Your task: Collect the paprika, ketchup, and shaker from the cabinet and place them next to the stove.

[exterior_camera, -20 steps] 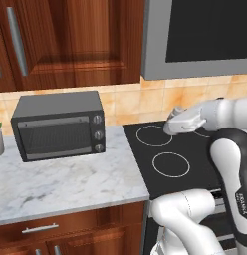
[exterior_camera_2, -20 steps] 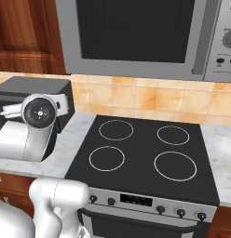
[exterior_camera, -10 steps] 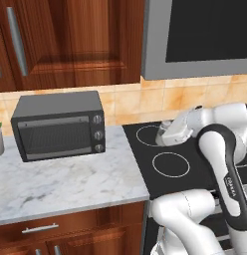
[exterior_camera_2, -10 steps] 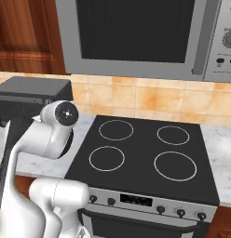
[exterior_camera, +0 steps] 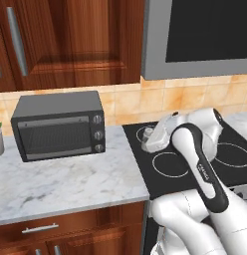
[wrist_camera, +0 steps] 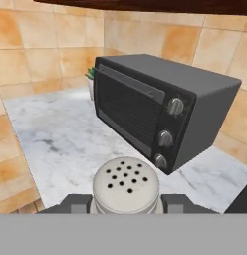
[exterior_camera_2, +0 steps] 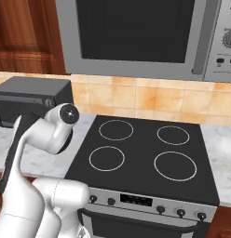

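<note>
The shaker [wrist_camera: 125,186], a small white-grey cylinder with a perforated top, sits between my two dark fingers [wrist_camera: 78,201], and my gripper [wrist_camera: 125,201] is shut on it. In the left base view the gripper [exterior_camera: 150,141] hangs low over the left edge of the stove [exterior_camera: 230,169], close to the marble counter [exterior_camera: 70,184]. The stove [exterior_camera_2: 140,148] is a black glass cooktop with four white rings. The paprika, the ketchup and the cabinet are out of view.
A dark toaster oven [exterior_camera: 58,124] stands on the counter left of the stove and looms ahead of the hand [wrist_camera: 160,109]. A potted plant [wrist_camera: 90,74] is behind it. A microwave [exterior_camera_2: 136,32] hangs over the cooktop. Wooden wall cupboards [exterior_camera: 70,40] have bar handles.
The arm has folded and swung the hand left and a little down, from over the back-left burner toward the counter beside the stove. The shaker stays gripped.
</note>
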You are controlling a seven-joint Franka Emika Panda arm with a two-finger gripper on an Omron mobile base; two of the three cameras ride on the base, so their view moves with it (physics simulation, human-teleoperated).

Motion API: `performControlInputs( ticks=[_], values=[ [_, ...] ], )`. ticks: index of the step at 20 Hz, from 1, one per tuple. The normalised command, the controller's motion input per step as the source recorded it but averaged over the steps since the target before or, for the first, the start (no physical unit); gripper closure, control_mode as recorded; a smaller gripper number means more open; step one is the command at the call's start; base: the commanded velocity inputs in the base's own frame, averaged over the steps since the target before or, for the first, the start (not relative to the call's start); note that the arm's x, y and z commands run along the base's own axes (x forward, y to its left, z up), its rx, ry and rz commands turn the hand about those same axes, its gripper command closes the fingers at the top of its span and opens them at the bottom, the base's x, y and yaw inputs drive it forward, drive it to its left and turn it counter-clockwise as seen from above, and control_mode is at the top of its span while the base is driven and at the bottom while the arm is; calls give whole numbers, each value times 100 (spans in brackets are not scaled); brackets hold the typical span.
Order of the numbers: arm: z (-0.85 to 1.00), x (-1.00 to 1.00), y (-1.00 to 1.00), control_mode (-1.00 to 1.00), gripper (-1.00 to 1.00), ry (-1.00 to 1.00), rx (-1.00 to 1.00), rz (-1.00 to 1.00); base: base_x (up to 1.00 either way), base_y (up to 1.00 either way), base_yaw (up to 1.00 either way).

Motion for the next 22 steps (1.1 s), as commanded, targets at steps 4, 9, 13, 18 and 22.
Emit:
performControlInputs(
  ticks=[4,9,13,18,22],
  values=[
    [-52,55,15,-100,100,2,-1,9,0,0,0],
    [-49,61,16,-100,100,5,0,8,0,0,0],
    [-37,52,9,-100,100,4,0,6,0,0,0],
    [-32,44,2,-100,100,5,0,4,0,0,0],
    [-32,45,0,-100,100,4,0,3,0,0,0]
  ],
)
